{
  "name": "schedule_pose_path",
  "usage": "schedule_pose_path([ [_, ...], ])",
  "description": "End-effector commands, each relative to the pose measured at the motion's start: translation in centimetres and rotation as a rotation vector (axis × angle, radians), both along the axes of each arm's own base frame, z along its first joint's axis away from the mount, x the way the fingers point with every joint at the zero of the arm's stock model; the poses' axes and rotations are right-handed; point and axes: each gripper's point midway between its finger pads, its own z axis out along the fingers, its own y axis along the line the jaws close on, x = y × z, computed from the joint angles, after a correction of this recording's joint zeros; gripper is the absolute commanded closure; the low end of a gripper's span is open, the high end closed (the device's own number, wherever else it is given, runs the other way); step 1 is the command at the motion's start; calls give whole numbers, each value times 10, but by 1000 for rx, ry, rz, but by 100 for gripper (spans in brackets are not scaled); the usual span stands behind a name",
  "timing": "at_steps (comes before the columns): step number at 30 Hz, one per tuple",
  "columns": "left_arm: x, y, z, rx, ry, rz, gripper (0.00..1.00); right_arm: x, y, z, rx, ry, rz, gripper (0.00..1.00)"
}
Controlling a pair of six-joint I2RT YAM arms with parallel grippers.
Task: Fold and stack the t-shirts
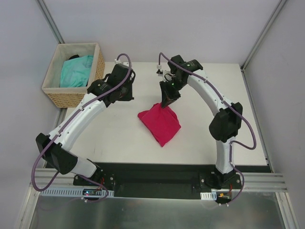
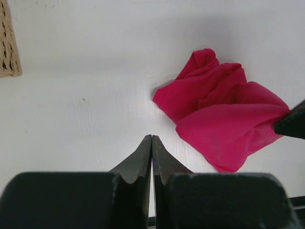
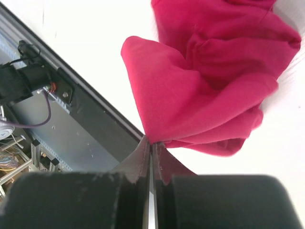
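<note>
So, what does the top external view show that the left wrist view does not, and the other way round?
Only the top external view shows the turquoise t-shirt lying inside the wicker basket. Only the left wrist view shows that the left gripper is shut, its fingertips pressed together with nothing between them. Both show the crimson t-shirt, crumpled and unfolded on the white table, with the right gripper pinching one edge, and part of the basket.
</note>
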Motion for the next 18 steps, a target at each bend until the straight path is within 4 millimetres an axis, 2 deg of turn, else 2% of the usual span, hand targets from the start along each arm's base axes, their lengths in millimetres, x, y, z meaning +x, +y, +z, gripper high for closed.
schedule_pose_path([
  [1,7,3,23,19,-66,-23,100,15,9,-3,48,-35,1,99],
  [9,7,8,21,74,-51,-49,100,31,25,-26,70,-3,4,99],
  [10,7,8,21,75,-49,-52,100,36,27,-20,79,-22,3,99],
  [12,7,6,20,74,-45,-55,100,40,31,-23,79,-22,5,99],
  [15,9,4,23,66,-47,-60,100,51,31,-23,83,-36,-10,99],
  [18,11,2,26,62,-53,-64,100,66,24,-38,55,-39,-45,99],
])
